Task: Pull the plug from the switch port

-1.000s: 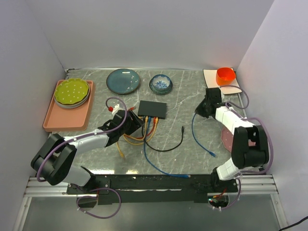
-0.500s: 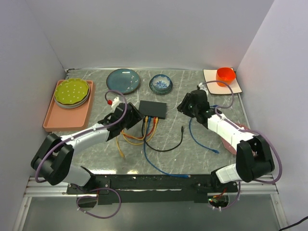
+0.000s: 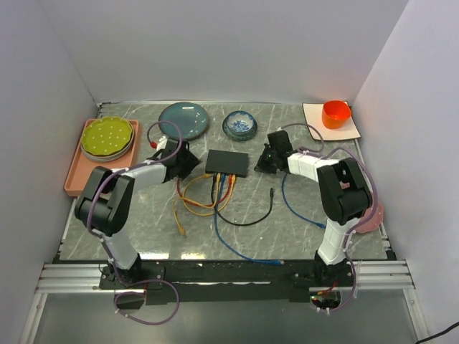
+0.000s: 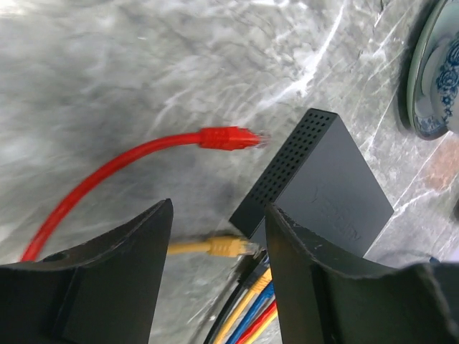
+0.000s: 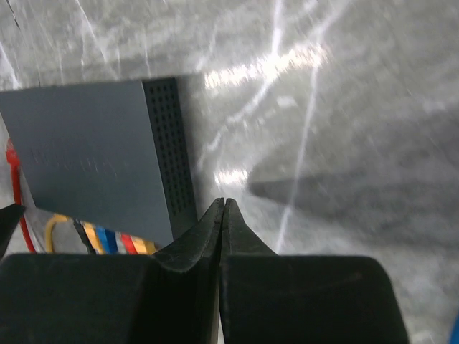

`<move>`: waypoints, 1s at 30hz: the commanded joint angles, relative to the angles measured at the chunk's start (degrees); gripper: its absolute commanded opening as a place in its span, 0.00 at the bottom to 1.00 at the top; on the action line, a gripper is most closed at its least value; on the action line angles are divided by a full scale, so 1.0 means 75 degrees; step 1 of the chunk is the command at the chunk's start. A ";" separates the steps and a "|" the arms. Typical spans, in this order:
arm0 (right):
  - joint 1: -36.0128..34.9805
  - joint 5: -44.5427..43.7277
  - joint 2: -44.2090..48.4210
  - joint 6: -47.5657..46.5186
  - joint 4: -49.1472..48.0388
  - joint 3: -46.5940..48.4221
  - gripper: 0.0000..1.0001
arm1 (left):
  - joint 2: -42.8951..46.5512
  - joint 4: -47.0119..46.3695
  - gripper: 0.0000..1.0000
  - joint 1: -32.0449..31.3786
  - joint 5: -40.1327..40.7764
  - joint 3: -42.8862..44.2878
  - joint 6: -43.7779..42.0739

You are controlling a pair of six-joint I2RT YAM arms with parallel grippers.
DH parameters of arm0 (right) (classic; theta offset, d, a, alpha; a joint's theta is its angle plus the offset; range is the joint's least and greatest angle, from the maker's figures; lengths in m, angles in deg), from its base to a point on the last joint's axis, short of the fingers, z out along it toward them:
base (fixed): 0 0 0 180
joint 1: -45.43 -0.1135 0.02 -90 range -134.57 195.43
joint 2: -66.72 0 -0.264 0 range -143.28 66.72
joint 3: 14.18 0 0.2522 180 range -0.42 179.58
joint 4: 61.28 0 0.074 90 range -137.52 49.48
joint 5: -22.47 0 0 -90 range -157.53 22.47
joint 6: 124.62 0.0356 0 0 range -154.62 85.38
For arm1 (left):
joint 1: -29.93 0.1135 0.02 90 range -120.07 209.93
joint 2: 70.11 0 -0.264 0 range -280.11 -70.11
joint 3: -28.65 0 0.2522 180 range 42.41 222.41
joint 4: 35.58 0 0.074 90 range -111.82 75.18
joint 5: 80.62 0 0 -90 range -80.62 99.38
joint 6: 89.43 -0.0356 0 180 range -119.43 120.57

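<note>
Where cables [image 4: 247,319] meet the switch [image 4: 326,190] (half hidden), left gripper [image 4: 219,211] gapes empty; right gripper [image 5: 224,208] pinched closed.

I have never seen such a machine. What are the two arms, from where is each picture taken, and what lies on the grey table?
These are two robot arms, each ending in a two-finger gripper. One picture looks down from above; the other two come from cameras on the wrists. On the grey marble-patterned table lies a flat matte-black switch box with coloured cables plugged into one long edge. A loose red cable plug lies beside it. The left gripper is open and empty at one end of the box; the right gripper is shut and empty at the other.
</note>
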 commanded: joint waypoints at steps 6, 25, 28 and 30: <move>0.0014 0.0261 -0.0649 0.0015 0.0166 0.0973 0.00 | -0.0686 -0.0434 0.58 -0.0046 -0.0626 0.0544 -0.0104; -0.0185 0.0706 -0.1376 -0.0102 0.0577 0.2017 0.00 | -0.0125 -0.1289 0.31 -0.0398 -0.1095 -0.0486 -0.0023; -0.0220 0.0823 -0.1528 -0.0114 0.0659 0.2239 0.00 | 0.0028 -0.1312 0.29 -0.0515 -0.1060 -0.0616 0.0012; -0.0267 0.0859 -0.1599 -0.0137 0.0764 0.2438 0.00 | 0.0110 -0.1289 0.28 -0.0608 -0.1025 -0.0686 0.0024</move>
